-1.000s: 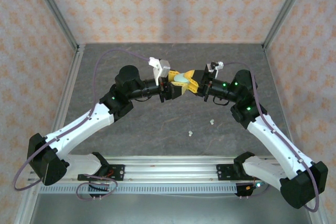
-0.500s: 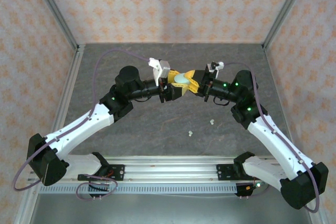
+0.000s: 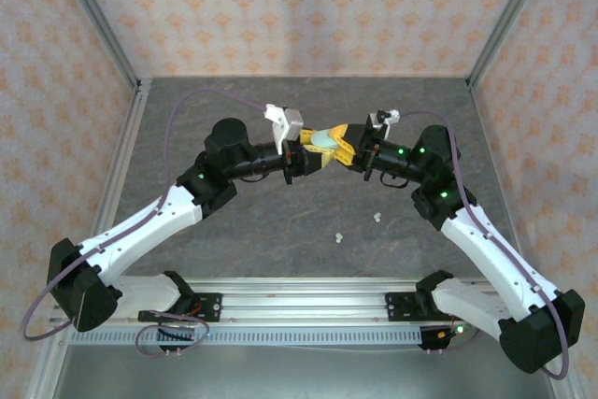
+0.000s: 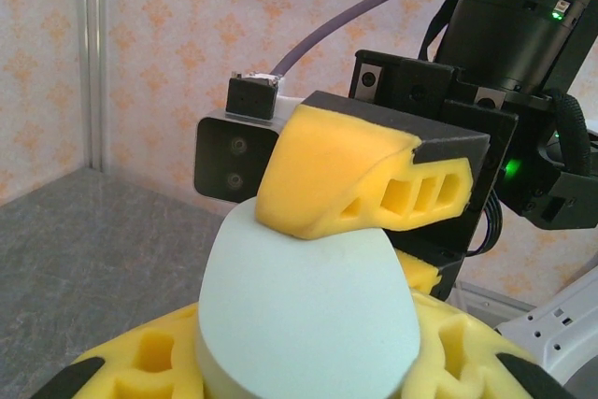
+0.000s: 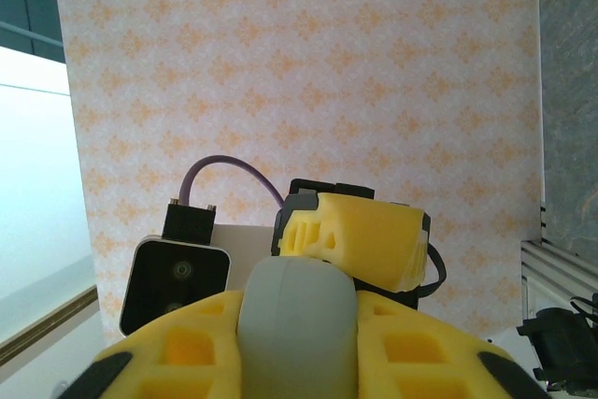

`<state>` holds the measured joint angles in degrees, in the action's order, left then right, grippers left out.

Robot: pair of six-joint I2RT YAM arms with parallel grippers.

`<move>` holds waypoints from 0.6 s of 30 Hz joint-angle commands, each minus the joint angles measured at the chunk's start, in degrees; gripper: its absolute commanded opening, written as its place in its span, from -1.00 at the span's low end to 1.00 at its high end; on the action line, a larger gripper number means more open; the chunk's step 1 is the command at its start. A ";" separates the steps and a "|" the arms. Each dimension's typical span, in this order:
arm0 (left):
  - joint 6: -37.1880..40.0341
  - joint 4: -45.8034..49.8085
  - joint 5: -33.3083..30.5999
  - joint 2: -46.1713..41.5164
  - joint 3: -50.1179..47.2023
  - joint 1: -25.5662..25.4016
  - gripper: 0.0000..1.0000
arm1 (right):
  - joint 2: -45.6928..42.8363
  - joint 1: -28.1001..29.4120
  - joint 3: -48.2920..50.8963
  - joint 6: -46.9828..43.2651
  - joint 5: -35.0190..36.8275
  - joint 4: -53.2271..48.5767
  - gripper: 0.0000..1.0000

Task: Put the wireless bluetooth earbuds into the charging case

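Left hand (image 3: 316, 152): narrow and clamped on the pale green charging case (image 4: 308, 306), which sits between its two yellow fingers in the left wrist view. Right hand (image 3: 344, 149): also narrow. One yellow finger lies on top of the same case and the other sits under it, so I judge it to be gripping the case from the opposite side. How firmly it grips I cannot tell. The two hands meet nose to nose above the middle of the tabletop (image 3: 280, 221), and the case is held in the air between them, clear of the surface. I see no open cavity or raised lid in either wrist view, and no seam is legible, so I cannot confirm whether the case is open or closed. Two small whitish earbuds (image 3: 338, 237) lie loose on the tabletop nearer the arm bases, the second (image 3: 377, 217) up and to the right of the first. They are apart from each other and well below the held case, and neither hand touches them. My assessment is that the task is at an early stage. The case is secured and is probably being readied for opening. No bud is picked up or seated. What I judge remains is to open the case, set it down or steady it, then fetch each bud and insert it.
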<state>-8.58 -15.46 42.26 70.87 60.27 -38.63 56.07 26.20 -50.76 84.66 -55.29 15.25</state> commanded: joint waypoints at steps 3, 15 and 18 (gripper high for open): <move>0.43 1.84 0.50 -2.42 0.97 0.22 -0.68 | -1.92 -0.10 -0.36 -2.46 -1.20 1.72 0.04; 1.55 16.96 6.63 -6.16 5.73 1.00 -0.74 | -6.99 -3.87 -15.61 -47.65 0.18 -32.49 0.37; 1.81 20.47 8.32 -6.36 7.43 1.05 -0.75 | -6.77 -3.33 -19.16 -59.96 1.97 -40.74 0.32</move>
<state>-8.03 0.25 46.85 65.93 64.82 -38.11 49.71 22.35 -66.85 44.21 -54.85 -12.58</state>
